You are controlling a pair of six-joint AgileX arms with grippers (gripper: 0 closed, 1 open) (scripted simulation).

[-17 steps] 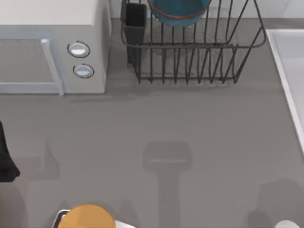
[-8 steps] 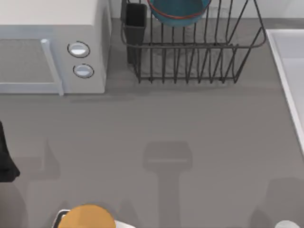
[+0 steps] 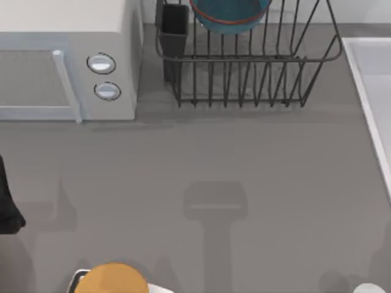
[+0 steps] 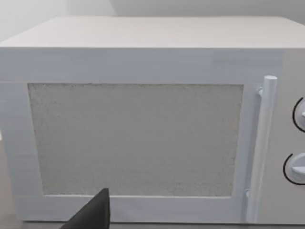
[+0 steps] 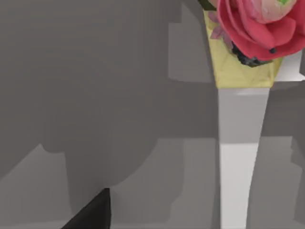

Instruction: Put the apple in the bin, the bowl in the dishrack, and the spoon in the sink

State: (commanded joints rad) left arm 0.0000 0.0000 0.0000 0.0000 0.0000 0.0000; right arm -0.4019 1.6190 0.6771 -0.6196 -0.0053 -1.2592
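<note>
The bowl (image 3: 231, 15) sits in the dishrack (image 3: 244, 73) far across the surface (image 3: 244, 159) as before, only a near-right shadow (image 3: 382, 256) has shifted, and neither arm's grip can be told.

White microwave (image 3: 67, 61) far left on grey tabletop (image 3: 244, 159); orange-yellow round thing (image 3: 111, 279) near edge; pink flower (image 5: 259, 24).

Bowl (image 3: 230, 15) in dishrack (image 3: 250, 61), microwave (image 3: 67, 61) left, sink (image 3: 372, 91) right.
</note>
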